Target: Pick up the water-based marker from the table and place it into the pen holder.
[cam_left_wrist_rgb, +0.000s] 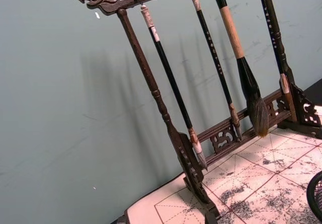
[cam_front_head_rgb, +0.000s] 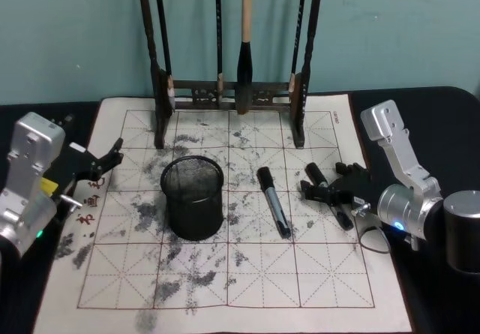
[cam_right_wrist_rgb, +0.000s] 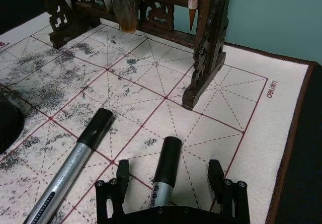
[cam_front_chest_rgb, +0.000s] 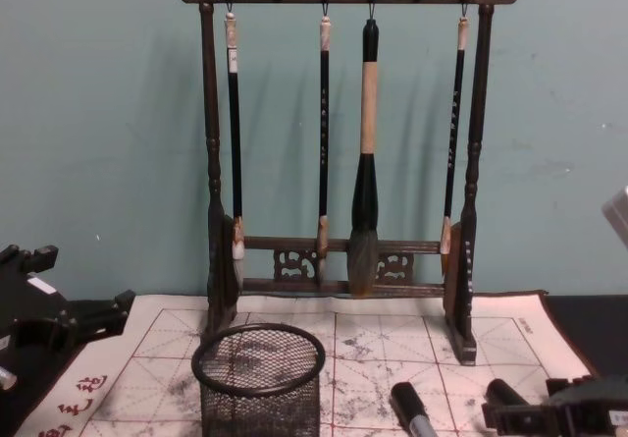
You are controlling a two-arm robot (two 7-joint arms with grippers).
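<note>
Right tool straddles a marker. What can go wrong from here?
1. Right tool, open, straddles the black-capped marker; the second grey-barrelled marker lies beside it, so a closing finger may nudge it.
2. The round black wire-mesh pen holder has a small mouth; a tilted marker may catch its rim.
Left tool is parked at far left.

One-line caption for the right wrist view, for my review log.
Open right gripper straddles a black-capped marker on the calligraphy mat, a second marker alongside, brush rack behind.

We see a dark table (cam_front_head_rgb: 442,101) bearing a mat (cam_front_head_rgb: 225,274). On the mat, a marker (cam_right_wrist_rgb: 167,156) lies between the right pincer's (cam_right_wrist_rgb: 169,169) spread fingers. A second marker (cam_right_wrist_rgb: 75,168) lies just left of it, the holder (cam_front_head_rgb: 193,197) farther left, and the rack (cam_front_head_rgb: 232,94) beyond.
</note>
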